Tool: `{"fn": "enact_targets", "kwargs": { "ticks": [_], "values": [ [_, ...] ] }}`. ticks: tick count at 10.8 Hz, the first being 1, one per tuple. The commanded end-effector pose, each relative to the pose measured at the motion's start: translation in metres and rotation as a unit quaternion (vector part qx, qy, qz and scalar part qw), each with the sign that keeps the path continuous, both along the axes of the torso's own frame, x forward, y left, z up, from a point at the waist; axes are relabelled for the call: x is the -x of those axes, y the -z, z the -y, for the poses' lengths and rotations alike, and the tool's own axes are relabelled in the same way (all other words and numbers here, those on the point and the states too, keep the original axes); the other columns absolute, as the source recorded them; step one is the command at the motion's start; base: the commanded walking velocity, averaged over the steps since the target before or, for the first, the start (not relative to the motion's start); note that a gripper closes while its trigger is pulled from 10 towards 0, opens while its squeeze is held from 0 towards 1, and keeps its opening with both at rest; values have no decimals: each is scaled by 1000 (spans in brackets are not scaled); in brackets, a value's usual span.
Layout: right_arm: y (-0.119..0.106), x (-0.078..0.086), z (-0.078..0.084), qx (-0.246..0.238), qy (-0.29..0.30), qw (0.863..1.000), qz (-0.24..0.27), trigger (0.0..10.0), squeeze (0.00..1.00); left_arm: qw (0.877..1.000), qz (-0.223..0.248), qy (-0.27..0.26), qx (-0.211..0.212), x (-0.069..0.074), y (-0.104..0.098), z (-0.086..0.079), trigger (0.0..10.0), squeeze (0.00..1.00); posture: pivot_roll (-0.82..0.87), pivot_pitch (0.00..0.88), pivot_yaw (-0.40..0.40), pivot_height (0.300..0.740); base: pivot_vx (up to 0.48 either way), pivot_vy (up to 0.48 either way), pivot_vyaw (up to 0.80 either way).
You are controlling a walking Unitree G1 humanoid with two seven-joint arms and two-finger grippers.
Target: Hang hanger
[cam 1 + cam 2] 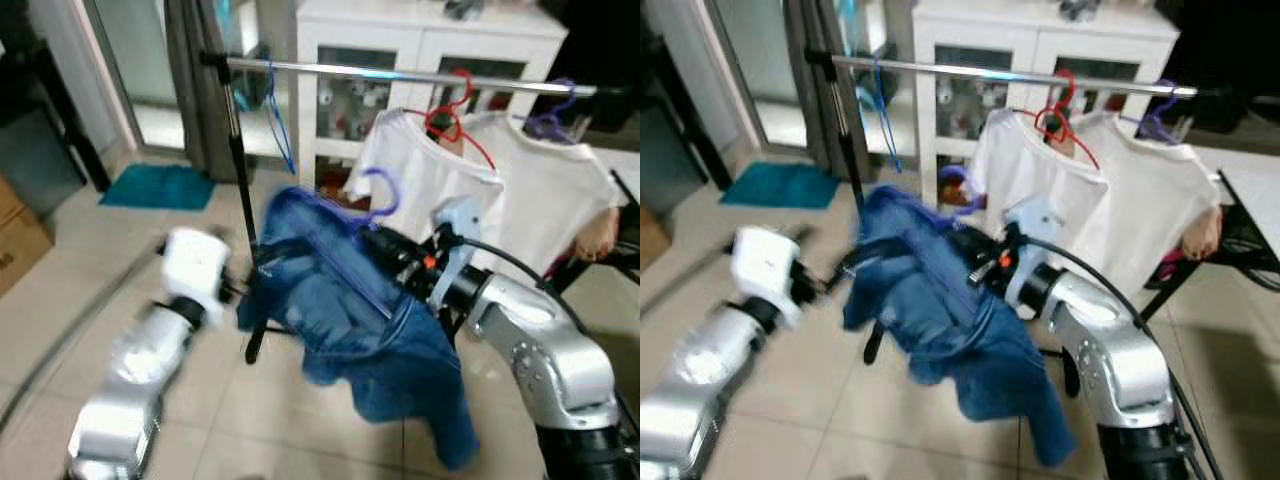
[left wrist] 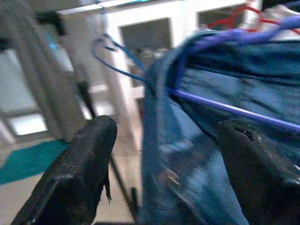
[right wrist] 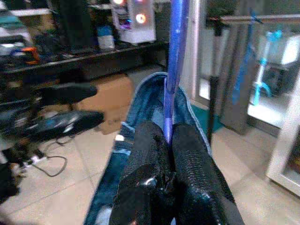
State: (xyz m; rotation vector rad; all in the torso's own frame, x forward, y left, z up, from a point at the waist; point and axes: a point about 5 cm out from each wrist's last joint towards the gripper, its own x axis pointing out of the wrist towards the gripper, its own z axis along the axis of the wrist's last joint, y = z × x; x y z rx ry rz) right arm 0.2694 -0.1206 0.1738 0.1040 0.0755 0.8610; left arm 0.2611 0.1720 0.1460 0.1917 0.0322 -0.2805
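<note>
The right gripper (image 3: 168, 140) has its two black fingers pressed together on the thin bar of a purple hanger (image 3: 176, 70), which carries a blue denim garment (image 1: 350, 330). The cloth drapes below and to the left of that gripper, and the hanger's hook (image 1: 385, 195) curls up just above it. Above and beyond the hook runs the rail (image 1: 400, 75) of a clothes rack, with an empty blue hanger (image 1: 280, 120) dangling up to the left of the gripper and two white T-shirts (image 1: 500, 190) on a red hanger (image 1: 455, 120) and another purple hanger (image 1: 550, 120) up to its right, close behind the forearm.

The left gripper (image 2: 161, 150) hovers by the garment's left edge with its fingers spread wide; the denim lies between them but neither finger seems to be closing on it. The head views are blurred around that arm, so exact contact is hard to judge.

The step in hand looks like carrying the loaded hanger up to the rail; the hook is not yet over it. The next move calls for lifting the hook above the rail, into the free stretch between the blue hanger and the nearer T-shirt, then lowering it until the hook catches. The heavy denim may swing or slip along the bar, so the clamp should hold until the hook seats.
</note>
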Motion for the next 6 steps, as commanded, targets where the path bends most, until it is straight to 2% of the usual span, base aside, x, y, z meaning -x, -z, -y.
{"fn": "enact_targets", "kwargs": {
  "ticks": [1,3,4,5,6],
  "values": [
    [-12,2,0,-10,-22,999,22,0,0,1000,22,-12,-3,-7,-8,-5,10000,1000,-101,0,12,740,0,0,0],
    [-18,5,-1,-21,-52,998,27,0,0,999,19,-23,-21,-18,-6,-11,10000,1000,-103,0,11,740,0,0,0],
    [-20,7,-1,-23,-63,997,29,0,0,1000,-13,-16,-9,-23,5,-9,10000,996,-105,0,10,740,0,0,0],
    [-22,7,-1,-23,-67,997,31,0,0,998,-53,15,7,-23,17,-3,10000,757,-110,0,14,740,0,0,0],
    [-24,8,-1,-25,-71,997,33,0,0,996,-85,21,19,-24,30,0,0,0,-116,0,21,740,0,0,0]
  ]
}}
